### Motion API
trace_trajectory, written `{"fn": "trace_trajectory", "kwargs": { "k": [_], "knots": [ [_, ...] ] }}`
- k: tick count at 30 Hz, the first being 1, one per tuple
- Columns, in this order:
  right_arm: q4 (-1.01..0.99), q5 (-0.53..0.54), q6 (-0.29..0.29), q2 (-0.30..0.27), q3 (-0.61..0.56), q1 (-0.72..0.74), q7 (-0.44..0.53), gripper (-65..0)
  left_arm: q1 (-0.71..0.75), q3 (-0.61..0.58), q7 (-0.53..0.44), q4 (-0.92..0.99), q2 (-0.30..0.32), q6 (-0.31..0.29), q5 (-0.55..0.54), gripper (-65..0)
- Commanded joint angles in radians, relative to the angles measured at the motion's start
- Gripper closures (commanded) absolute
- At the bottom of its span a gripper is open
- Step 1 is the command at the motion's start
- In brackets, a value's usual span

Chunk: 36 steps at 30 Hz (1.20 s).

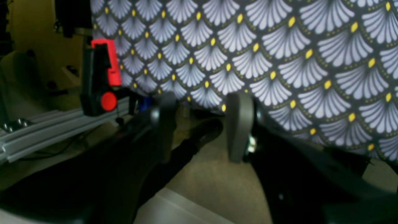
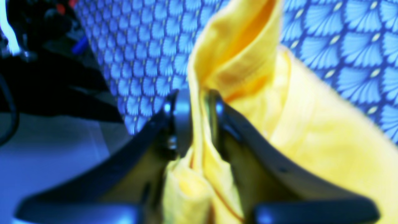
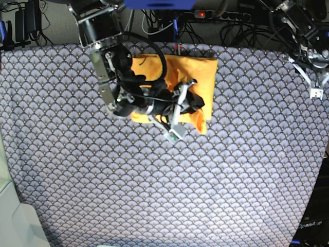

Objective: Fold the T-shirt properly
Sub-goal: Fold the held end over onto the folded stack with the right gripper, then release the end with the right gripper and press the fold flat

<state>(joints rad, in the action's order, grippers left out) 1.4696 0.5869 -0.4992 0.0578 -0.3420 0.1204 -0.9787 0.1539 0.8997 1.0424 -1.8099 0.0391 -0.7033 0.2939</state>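
- T-shirt [image 2: 248,71] fabric, in the right wrist view, runs up between the right gripper [image 2: 195,112] fingers, which clamp a bunched yellow fold; more cloth spreads toward 3 o'clock over the patterned tablecloth [image 2: 146,56].
- Left wrist view: left gripper [image 1: 200,124] fingers stand apart, holding nothing, off the cloth's edge.
- Base view: the garment lies toward 12 o'clock under the right arm [image 3: 110,56].
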Motion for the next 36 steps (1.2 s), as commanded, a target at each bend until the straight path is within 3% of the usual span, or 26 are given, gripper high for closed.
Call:
{"fn": "trace_trajectory", "kwargs": {
  "k": [1,3,6,20,25,31,36],
  "knots": [
    [0.018,0.025,0.000,0.006,0.001,0.011,0.028,-20.9,-0.006,0.002,-0.009,-0.015,0.015,0.005,-0.002,-26.3],
    [0.018,0.025,0.020,0.006,0.001,0.006,0.037,-26.7,-0.006,0.002,-0.009,-0.015,0.015,0.005,-0.002,-26.3],
    [0.019,0.026,0.024,0.006,0.001,-0.005,0.037,-30.1,-0.006,0.002,-0.009,-0.015,0.017,0.005,-0.002,-26.3],
    [0.260,0.025,0.032,-0.022,-0.062,-0.015,0.028,-30.4,-0.006,0.002,-0.009,-0.014,0.017,0.005,-0.002,-26.3],
    [0.259,0.023,0.035,-0.089,-0.006,-0.035,0.028,-30.3,-0.006,0.002,-0.009,-0.014,0.017,0.005,-0.002,-26.3],
    [0.265,0.026,0.095,-0.172,0.094,-0.103,0.037,-30.3,-0.018,0.003,-0.009,-0.014,0.011,0.005,0.000,-26.3],
    [0.286,0.026,0.095,-0.184,0.122,-0.161,0.048,-30.3,-0.027,0.003,-0.009,-0.014,0.009,0.005,0.000,-26.3]
  ]
}}
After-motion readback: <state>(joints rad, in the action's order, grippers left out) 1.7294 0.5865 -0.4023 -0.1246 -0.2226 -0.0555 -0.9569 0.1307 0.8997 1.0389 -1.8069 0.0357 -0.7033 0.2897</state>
